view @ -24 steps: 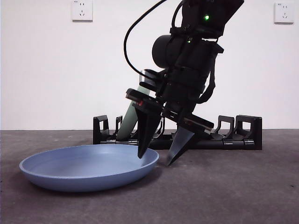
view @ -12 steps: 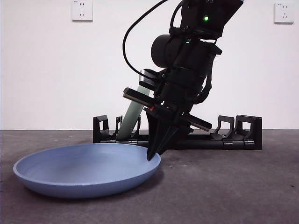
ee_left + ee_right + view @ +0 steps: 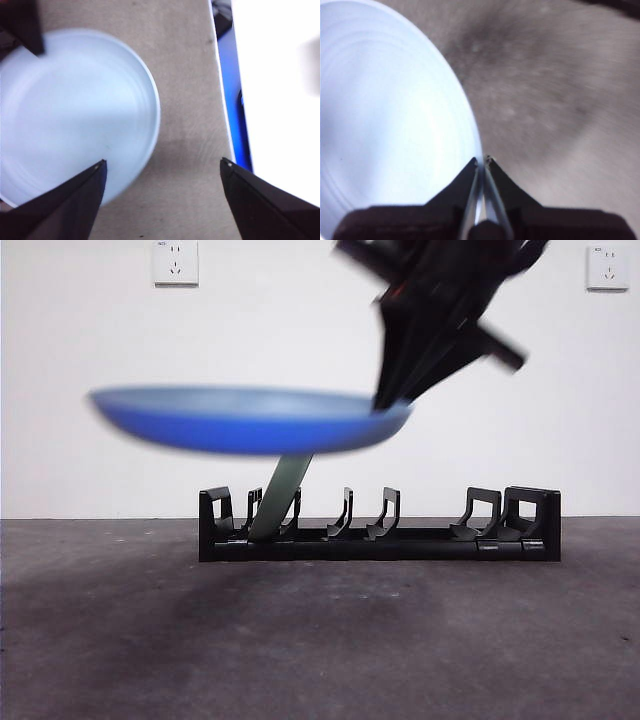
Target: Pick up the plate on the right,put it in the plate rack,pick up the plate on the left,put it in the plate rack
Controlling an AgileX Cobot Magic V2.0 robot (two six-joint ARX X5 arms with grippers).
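Note:
The blue plate [image 3: 250, 420] hangs level in the air above the table, blurred by motion. My right gripper [image 3: 392, 400] is shut on its right rim, and the right wrist view shows the jaws pinching the plate's [image 3: 385, 125] edge at the gripper [image 3: 483, 162]. The plate rack [image 3: 400, 540] stands low and black at the back, below the plate. A pale green plate [image 3: 283, 490] leans in a slot near its left end. My left gripper [image 3: 163, 162] is open high above the table, with the blue plate [image 3: 75, 115] seen below it.
Two wall sockets [image 3: 176, 262] sit high on the white wall behind. The rack's middle and right dividers [image 3: 385, 512] hold nothing. In the left wrist view the table's edge [image 3: 222, 90] runs beside a blue strip and a bright white area.
The right gripper shut on the blue plate's rim on the table, then lifted it quickly up off the table to well above the rack.

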